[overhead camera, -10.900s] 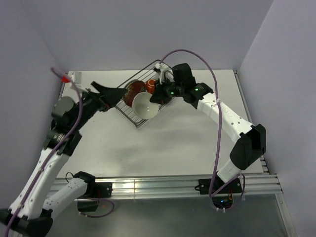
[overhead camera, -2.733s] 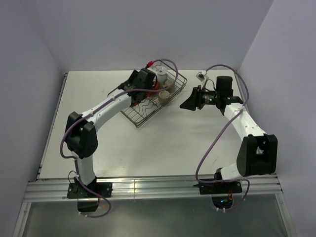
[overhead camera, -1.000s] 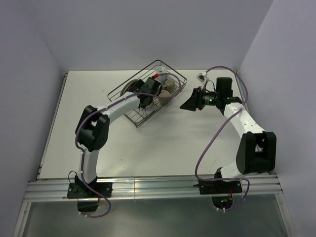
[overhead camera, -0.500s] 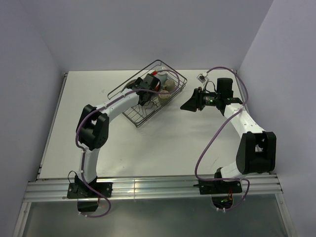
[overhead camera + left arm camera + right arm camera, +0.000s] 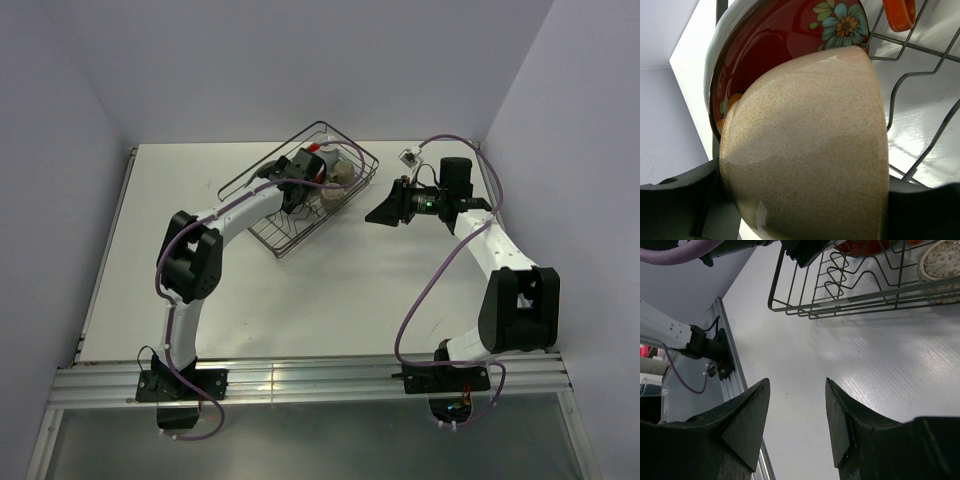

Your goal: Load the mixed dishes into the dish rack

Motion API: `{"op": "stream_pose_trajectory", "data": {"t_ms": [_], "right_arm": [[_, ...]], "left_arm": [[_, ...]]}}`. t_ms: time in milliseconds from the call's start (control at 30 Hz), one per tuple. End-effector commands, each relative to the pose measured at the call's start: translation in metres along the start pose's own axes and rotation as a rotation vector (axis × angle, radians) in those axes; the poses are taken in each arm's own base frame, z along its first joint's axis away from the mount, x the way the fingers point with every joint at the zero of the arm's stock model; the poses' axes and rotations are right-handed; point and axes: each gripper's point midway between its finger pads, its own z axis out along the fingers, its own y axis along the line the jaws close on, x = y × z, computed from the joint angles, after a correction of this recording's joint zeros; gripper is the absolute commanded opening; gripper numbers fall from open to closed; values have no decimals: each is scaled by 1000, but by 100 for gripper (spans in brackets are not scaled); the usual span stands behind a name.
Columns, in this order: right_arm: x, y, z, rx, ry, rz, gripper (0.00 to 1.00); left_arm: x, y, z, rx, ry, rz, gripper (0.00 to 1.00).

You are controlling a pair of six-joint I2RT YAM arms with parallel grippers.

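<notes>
cream bowl: sitting inside the dish rack, tipped on its side, directly in front of the red floral plate
left hand: clamping the cream bowl, one finger on each side
red floral plate: standing on edge in the rack
orange mug: sitting in the rack, near the plate
right hand: hovering over the bench, right of the rack, fingers standing apart, gripping nothing

No legible text or markings
</notes>
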Motion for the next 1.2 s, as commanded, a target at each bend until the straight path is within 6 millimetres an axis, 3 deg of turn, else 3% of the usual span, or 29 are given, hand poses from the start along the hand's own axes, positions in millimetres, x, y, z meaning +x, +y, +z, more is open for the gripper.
{"op": "stream_pose_trajectory", "data": {"t_ms": [0,367,1167], "right_arm": [[-13,14,-7,-25,-39,-73,56],[-13,16,-7,-35,-37,-75,56],[-17,4,-18,-4,-63,-64,56]], "left_arm": [[-18,-13,7,45,-51,-63,49],[-19,-34,11,25,-37,16,63],[-30,-45,-2,29,-49,-13,90]]}}
